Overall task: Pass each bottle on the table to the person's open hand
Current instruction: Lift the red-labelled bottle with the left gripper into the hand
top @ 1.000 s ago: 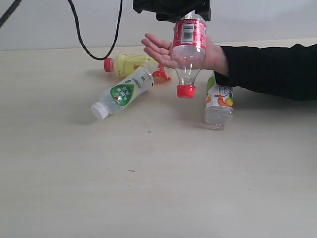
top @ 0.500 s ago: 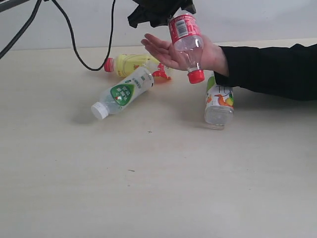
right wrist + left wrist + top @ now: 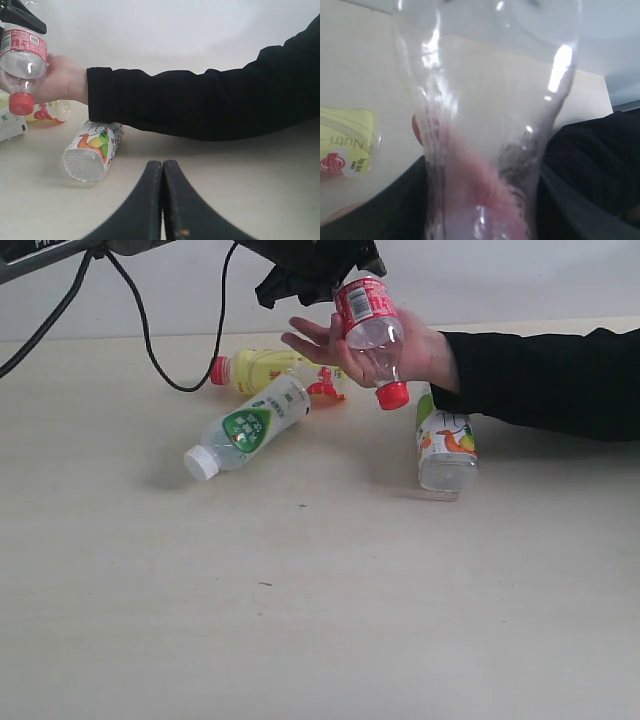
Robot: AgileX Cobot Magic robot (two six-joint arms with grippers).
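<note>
My left gripper (image 3: 335, 268) is shut on the base of the clear bottle with a red cap and label (image 3: 368, 325). That bottle tilts cap-down against the palm of the person's open hand (image 3: 425, 352). In the left wrist view it (image 3: 485, 125) fills the frame. On the table (image 3: 300, 590) lie the yellow bottle (image 3: 262, 368), a white-capped bottle with a green label (image 3: 248, 427) and a bottle with a fruit label (image 3: 446, 445) under the black sleeve. My right gripper (image 3: 162, 167) is shut and empty, well above the table.
A black cable (image 3: 150, 340) loops down from the left arm over the table's back left. The person's black-sleeved forearm (image 3: 540, 380) stretches in from the right, close above the table.
The clear bottle hung cap-down in front of the hand; my left gripper has since tilted it and moved it left onto the palm. The fruit-label bottle shifted slightly right.
</note>
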